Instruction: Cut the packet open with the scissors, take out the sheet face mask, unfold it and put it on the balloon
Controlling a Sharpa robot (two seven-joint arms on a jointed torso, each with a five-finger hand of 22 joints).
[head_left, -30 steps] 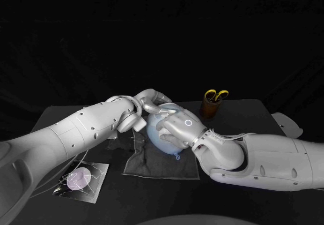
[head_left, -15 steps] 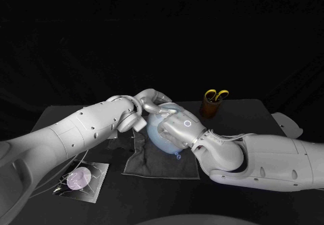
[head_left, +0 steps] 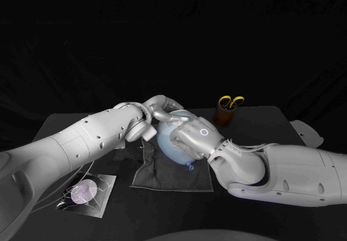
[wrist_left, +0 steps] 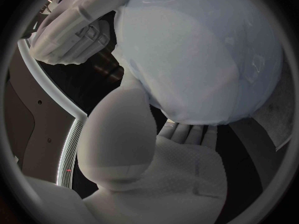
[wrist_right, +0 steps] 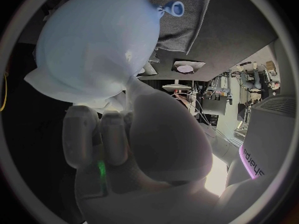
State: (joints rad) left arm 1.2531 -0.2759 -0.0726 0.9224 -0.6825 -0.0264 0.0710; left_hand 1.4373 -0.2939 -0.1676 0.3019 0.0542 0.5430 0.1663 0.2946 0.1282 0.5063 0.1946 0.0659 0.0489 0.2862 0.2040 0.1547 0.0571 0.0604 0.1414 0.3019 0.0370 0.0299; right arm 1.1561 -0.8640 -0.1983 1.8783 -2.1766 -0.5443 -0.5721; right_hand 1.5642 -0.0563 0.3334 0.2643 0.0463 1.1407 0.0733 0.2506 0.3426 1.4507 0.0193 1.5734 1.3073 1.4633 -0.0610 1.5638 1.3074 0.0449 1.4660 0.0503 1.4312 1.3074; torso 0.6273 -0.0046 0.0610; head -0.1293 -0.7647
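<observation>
Head view: the balloon (head_left: 168, 146) is gripped mid-frame between the left hand (head_left: 160, 108) and the right hand (head_left: 194, 136), which has nudged slightly rightward. Its long axis runs down-frame, with the knot (head_left: 189, 167) aimed lower right. Left wrist view: fingers (wrist_left: 187, 132) are cupped against it. Right wrist view: fingers (wrist_right: 81, 134) are pressed on it.

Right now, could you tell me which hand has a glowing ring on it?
The right hand, holding the balloon from the scissors' side; the left hand shows none.

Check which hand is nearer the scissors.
Right. The right hand holds the balloon on the side facing the scissors. The left hand grips the balloon's other side, farther from them.
</observation>
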